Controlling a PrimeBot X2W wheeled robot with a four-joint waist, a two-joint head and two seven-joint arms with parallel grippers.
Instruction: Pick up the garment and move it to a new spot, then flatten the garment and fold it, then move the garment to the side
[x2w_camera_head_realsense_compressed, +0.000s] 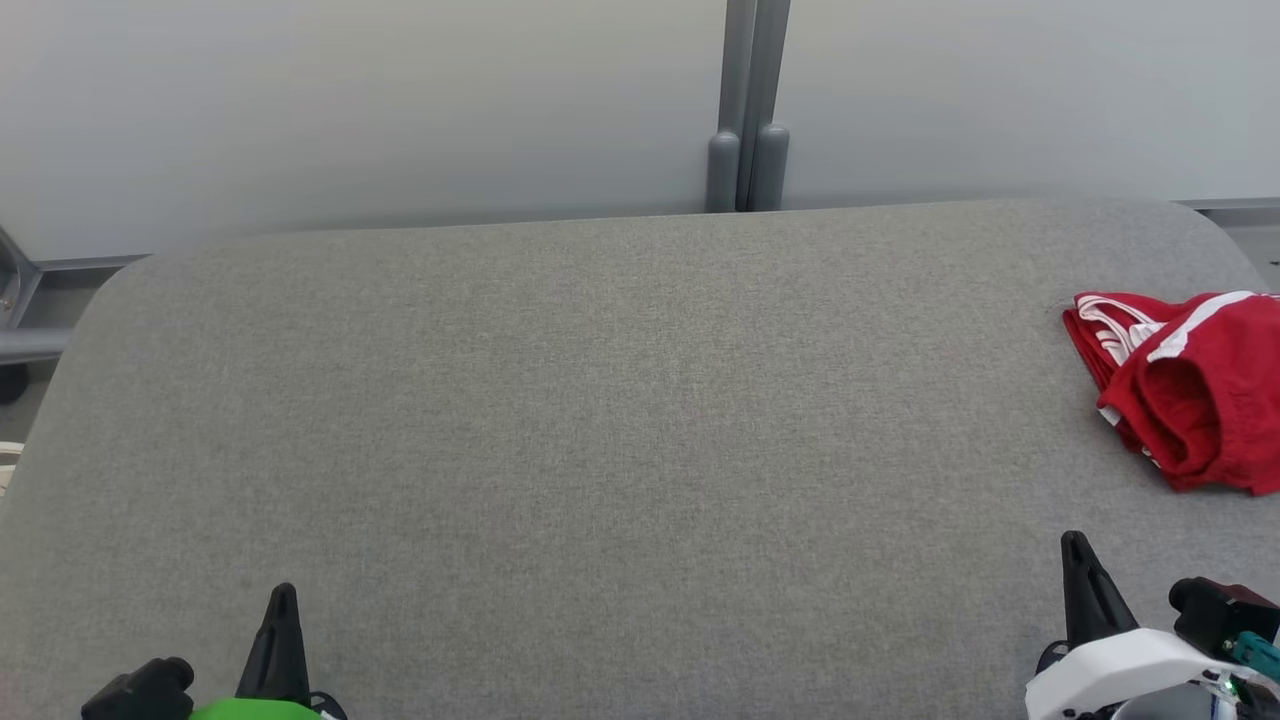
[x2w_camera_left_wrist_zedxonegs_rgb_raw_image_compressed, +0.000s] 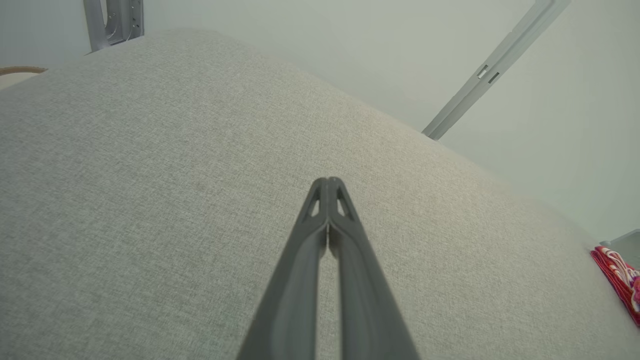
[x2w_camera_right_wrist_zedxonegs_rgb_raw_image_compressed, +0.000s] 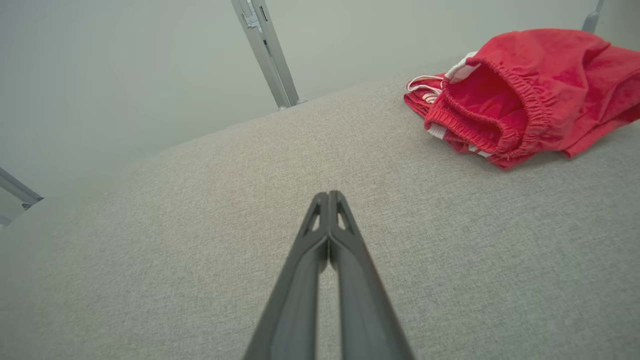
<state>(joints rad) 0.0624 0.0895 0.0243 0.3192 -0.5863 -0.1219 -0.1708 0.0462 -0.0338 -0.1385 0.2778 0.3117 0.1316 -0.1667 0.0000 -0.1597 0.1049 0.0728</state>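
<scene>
Currently, the crumpled red fabric shorts with white stripes (x2w_camera_right_wrist_zedxonegs_rgb_raw_image_compressed: 520, 95) lie ahead-right of the empty, pressed-together right gripper (x2w_camera_right_wrist_zedxonegs_rgb_raw_image_compressed: 327, 196), well apart from the likewise closed left gripper (x2w_camera_left_wrist_zedxonegs_rgb_raw_image_compressed: 327, 181); light and limp, they probably handle best pinched at the gathered waistband (x2w_camera_right_wrist_zedxonegs_rgb_raw_image_compressed: 537, 107).

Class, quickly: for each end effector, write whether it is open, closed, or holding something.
Left end effector: closed, holding nothing.
Right end effector: closed, holding nothing; the red garment lies apart from it.
</scene>
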